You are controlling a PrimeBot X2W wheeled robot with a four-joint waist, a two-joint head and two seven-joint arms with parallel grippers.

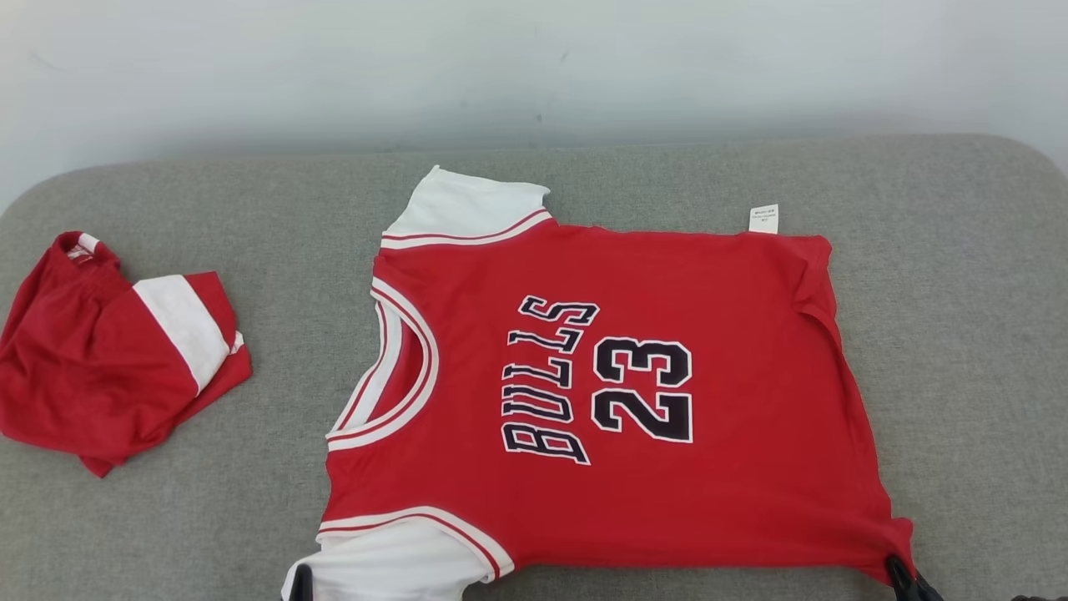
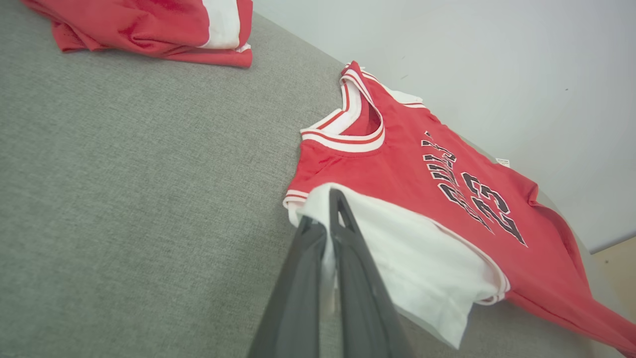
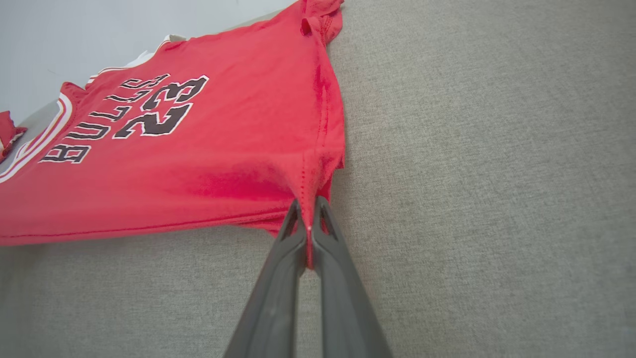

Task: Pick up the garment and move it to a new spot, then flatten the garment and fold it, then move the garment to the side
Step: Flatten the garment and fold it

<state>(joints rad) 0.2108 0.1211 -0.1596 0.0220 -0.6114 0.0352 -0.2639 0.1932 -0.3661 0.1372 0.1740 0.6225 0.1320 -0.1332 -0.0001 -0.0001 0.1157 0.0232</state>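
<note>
1. Count: 2 garments on grey padded surface [image 1: 209,534]. One red jersey [image 1: 751,467], spread flat, mid-to-right of surface. One second red garment [image 1: 92,367] w/ white band, bunched up at far left, well apart from jersey.
2. Jersey parts: 2 white sleeves, far sleeve [image 1: 463,204] and near sleeve [image 1: 392,559]. 1 neck opening [image 1: 392,367] w/ white-and-red trim, facing robot's left. Hem lies to the right.
3. Grippers: 2. Left gripper [image 2: 322,209] pinched tight on edge of near sleeve, white cloth caught btwn its fingers. Right gripper [image 3: 308,203] clamped on near hem corner, red cloth puckered into a peak at the tips.
4. Writing: "BULLS" [image 1: 546,384] and "23" [image 1: 642,388], black w/ white outline, lying sideways in head view. 1 white tag [image 1: 763,219] sticks out at far side seam nr hem; print too small to read.
5. Edges: far sleeve sits nr back edge of surface, where it meets pale wall [image 1: 534,67]. Near sleeve and near hem corner run to bottom of head view. Hem edge wavy, far hem corner curled over.
6. Open room: broad bare grey right of hem; bare strip btwn the 2 garments; narrow strip behind jersey along back edge.
</note>
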